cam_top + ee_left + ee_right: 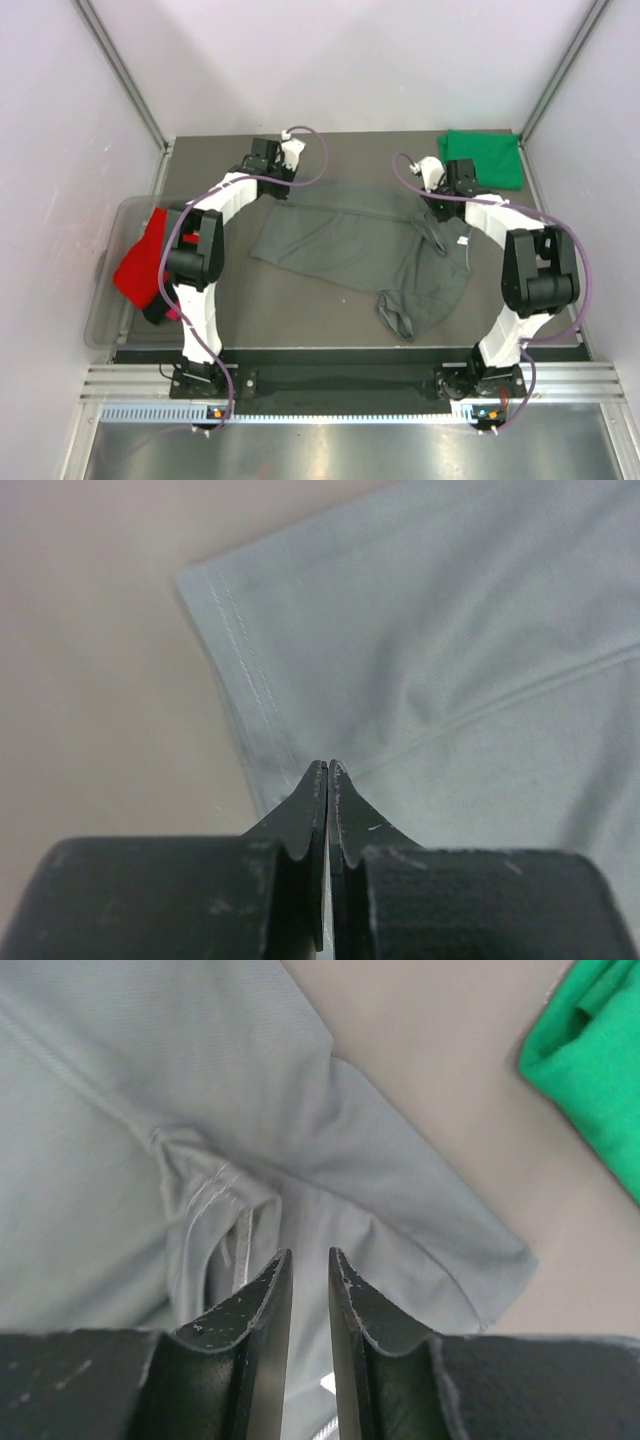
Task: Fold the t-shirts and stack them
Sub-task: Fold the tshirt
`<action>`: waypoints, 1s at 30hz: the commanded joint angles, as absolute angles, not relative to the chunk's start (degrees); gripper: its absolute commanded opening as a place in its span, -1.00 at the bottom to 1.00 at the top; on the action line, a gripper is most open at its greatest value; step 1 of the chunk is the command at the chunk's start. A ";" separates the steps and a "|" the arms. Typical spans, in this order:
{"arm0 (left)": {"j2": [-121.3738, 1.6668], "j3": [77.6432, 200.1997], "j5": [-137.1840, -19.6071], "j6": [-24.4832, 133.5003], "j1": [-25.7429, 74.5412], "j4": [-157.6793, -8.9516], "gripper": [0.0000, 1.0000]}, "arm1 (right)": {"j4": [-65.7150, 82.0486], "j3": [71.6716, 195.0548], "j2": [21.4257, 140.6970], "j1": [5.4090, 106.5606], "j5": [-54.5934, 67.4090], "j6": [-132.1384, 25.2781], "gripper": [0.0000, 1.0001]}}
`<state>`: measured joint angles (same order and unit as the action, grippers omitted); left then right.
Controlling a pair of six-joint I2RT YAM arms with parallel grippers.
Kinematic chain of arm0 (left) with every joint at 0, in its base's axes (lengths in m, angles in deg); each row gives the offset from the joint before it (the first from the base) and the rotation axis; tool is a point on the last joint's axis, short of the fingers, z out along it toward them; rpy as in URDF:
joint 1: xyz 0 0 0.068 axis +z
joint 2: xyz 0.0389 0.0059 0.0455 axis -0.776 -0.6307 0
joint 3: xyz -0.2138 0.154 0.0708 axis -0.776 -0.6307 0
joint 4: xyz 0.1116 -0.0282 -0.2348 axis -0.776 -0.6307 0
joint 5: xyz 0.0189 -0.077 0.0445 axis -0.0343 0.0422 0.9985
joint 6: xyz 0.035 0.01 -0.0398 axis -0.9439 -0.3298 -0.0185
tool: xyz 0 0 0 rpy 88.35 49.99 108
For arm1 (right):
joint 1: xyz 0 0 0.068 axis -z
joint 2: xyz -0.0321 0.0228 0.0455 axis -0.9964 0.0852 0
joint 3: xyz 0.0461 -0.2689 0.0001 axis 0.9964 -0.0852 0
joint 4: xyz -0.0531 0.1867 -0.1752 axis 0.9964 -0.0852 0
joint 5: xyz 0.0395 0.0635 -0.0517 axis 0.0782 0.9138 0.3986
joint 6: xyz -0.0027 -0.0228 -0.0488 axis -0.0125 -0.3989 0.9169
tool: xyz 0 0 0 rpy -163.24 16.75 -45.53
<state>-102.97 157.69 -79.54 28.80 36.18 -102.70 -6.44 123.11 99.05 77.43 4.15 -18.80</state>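
Note:
A dark grey t-shirt [350, 245] lies spread and partly rumpled in the middle of the table. My left gripper [274, 182] is at its far left edge. In the left wrist view the gripper [328, 765] is shut on the shirt's hem [250, 680], and a crease runs into the tips. My right gripper [438, 205] is over the shirt's far right part. In the right wrist view it [310, 1252] is narrowly open above a bunched sleeve [210, 1190]. A folded bright green t-shirt [485, 158] lies at the far right corner and also shows in the right wrist view [590, 1070].
A clear plastic tub [105, 310] stands on the table at its left edge. It holds a red t-shirt [140, 265], with black and pink cloth under it. Grey walls close in the table on the left, back and right.

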 commanded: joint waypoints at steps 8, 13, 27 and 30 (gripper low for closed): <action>-94.67 154.64 -81.91 30.10 36.05 -101.15 -1.00 | -5.21 129.01 105.19 77.99 4.56 -20.42 -0.59; -94.22 154.03 -82.00 30.10 36.05 -100.98 -1.00 | -6.88 127.69 102.38 77.90 7.54 -21.21 -0.60; -90.45 150.69 -80.60 29.13 35.78 -99.31 -1.00 | -14.00 121.80 86.48 67.53 19.07 -22.18 -0.57; -89.74 150.07 -80.51 28.87 35.78 -99.22 -1.00 | -12.87 121.80 85.94 70.77 17.23 -23.14 -0.56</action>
